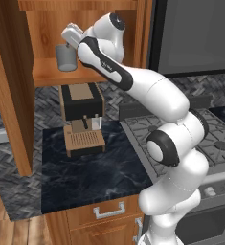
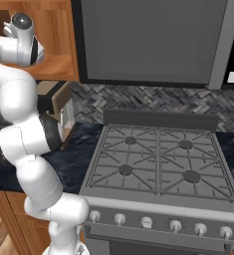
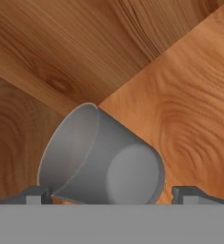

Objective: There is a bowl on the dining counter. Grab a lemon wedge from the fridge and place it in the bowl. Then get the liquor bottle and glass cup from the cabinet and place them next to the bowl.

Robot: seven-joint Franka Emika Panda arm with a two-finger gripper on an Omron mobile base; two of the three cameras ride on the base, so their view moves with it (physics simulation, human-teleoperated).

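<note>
The glass cup (image 1: 65, 57), a plain grey tumbler, stands on the shelf of the open wooden cabinet (image 1: 47, 75). My gripper (image 1: 67, 44) reaches into the cabinet from the right, just above and around the cup's top. In the hand view the glass cup (image 3: 104, 162) lies between the two fingertips (image 3: 37, 194) of the gripper (image 3: 111, 194), with a gap on each side. The jaws stand wide open and hold nothing. The bowl, dining counter, lemon wedge, fridge and liquor bottle are out of view.
A dark coffee machine (image 1: 83, 119) stands on the marble worktop (image 1: 85, 177) below the cabinet. The cabinet's open door (image 1: 11, 95) hangs at the left. A gas stove (image 2: 158, 159) sits to the right under a grey microwave (image 2: 148, 40).
</note>
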